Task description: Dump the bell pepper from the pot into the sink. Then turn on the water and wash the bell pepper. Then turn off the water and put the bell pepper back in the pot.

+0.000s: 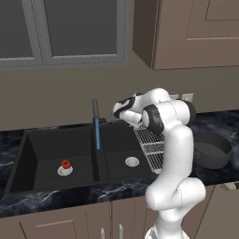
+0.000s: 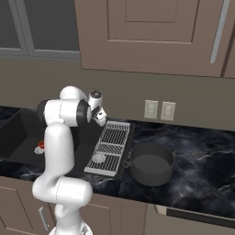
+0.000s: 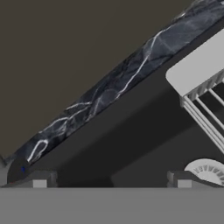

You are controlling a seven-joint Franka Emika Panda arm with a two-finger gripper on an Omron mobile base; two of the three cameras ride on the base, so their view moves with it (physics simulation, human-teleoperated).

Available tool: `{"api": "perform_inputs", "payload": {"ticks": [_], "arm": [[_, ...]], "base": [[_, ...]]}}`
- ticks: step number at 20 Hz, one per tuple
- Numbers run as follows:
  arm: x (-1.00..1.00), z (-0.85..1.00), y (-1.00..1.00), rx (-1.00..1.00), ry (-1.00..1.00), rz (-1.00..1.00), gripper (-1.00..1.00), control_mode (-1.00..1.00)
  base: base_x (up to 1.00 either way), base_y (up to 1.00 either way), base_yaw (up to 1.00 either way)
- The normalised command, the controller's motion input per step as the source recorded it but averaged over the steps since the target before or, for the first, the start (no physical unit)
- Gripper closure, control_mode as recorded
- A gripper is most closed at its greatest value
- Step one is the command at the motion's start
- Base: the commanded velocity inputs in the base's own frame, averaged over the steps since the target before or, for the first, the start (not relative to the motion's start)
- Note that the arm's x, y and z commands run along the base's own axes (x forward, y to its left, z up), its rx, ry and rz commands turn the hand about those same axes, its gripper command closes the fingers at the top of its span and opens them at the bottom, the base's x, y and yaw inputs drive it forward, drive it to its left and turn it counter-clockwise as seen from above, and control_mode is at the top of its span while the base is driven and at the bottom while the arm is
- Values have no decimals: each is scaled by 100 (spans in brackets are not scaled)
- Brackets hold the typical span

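Tiny red rounded bell pepper (image 1: pixel 66 164) with dark stem sits on the round silver drain (image 1: pixel 65 170) of the left basin of the matte black double-basin sink (image 1: pixel 28 158). In the right base view the bell pepper (image 2: pixel 41 145) peeks out beside the arm. Two-finger gripper (image 1: pixel 117 110) hangs above the back of the right basin, beside the dark faucet (image 1: pixel 95 112), well apart from the pepper, up and to its right. A blue stream (image 1: pixel 97 134) runs down from the faucet. Fingertips (image 3: pixel 40 180) are spread apart, nothing between them; right-basin drain (image 3: pixel 209 170) shows just past them. Wide shallow dark grey pot (image 2: pixel 151 163) stands on the black marbled counter (image 2: pixel 202 156), right of the silver wire rack (image 2: pixel 110 145), far from the pepper.
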Motion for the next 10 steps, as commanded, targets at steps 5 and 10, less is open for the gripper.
{"api": "perform_inputs", "payload": {"ticks": [5, 10], "arm": [[7, -12, 12, 0, 1, 0, -100, -100], [17, -4, 24, 0, 0, 0, -100, -100]], "base": [[0, 0, 0], [0, 0, 0]]}}
